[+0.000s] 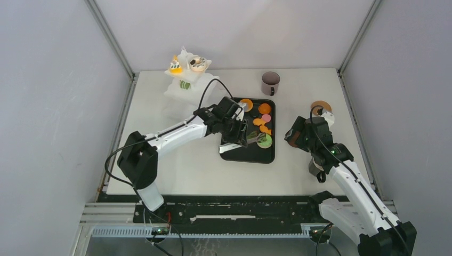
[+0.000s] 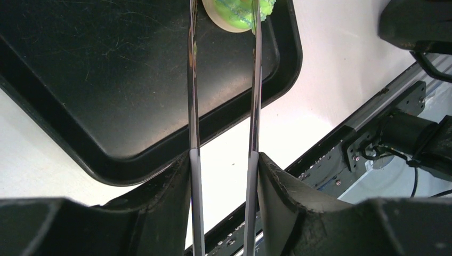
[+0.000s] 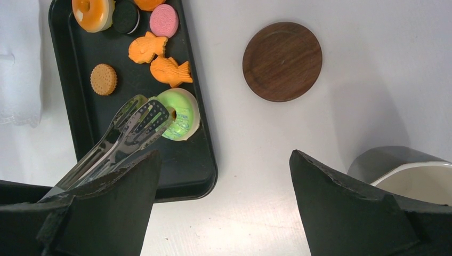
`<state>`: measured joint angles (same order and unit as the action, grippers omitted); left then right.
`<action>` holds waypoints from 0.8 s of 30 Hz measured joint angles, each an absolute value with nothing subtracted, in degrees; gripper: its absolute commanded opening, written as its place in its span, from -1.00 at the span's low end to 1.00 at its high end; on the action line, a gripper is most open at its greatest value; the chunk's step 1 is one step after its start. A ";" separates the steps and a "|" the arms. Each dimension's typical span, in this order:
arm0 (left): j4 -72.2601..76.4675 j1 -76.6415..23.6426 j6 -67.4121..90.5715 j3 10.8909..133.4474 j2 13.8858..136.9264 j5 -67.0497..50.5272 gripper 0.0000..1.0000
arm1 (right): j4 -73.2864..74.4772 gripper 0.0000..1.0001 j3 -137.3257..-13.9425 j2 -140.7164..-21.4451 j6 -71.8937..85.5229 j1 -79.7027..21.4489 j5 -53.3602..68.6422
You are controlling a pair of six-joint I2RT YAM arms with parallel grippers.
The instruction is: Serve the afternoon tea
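Left gripper [image 2: 224, 160] grips the slim steel tongs [image 2: 193, 96], its jaws partly closed on their arms. The blades sit at the left edge of the glazed green toy doughnut [image 3: 186, 120], which lies by the right rim of the black rectangular tray [image 3: 184, 165]. Squeezing gently and evenly before lifting looks wise, or the doughnut may skid. Further right, the right gripper [image 3: 224, 157] hangs wide open and empty, beside a dark, pale-lined mug [image 3: 405, 170].

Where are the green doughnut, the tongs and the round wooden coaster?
green doughnut [image 3: 186, 118]: right wrist view, on its icing right of the hole.
tongs [image 3: 139, 121]: right wrist view, on the slotted tips.
coaster [image 3: 282, 61]: right wrist view, middle of its top.
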<state>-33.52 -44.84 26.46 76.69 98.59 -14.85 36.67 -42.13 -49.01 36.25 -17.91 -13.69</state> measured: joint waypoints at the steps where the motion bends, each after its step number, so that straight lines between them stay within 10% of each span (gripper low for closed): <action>1: -33.87 -44.88 26.28 76.88 98.59 -14.85 -0.01 | 36.67 0.96 -42.13 -49.04 36.25 -17.85 -13.58; 12: -34.89 -44.97 25.43 77.82 101.08 -15.92 -0.22 | 36.18 0.96 -42.13 -49.56 36.25 -17.67 -12.99; 20: -35.09 -44.99 25.45 77.95 101.14 -16.32 -0.95 | 35.99 0.96 -42.13 -49.56 36.21 -17.67 -12.80; 24: -35.97 -44.99 25.39 78.61 100.64 -16.08 -1.00 | 35.83 0.96 -42.13 -49.56 36.21 -17.67 -12.78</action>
<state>-35.97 -44.99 25.39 78.61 100.64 -16.08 35.83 -42.13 -49.56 36.21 -17.67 -12.78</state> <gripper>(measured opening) 0.409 0.979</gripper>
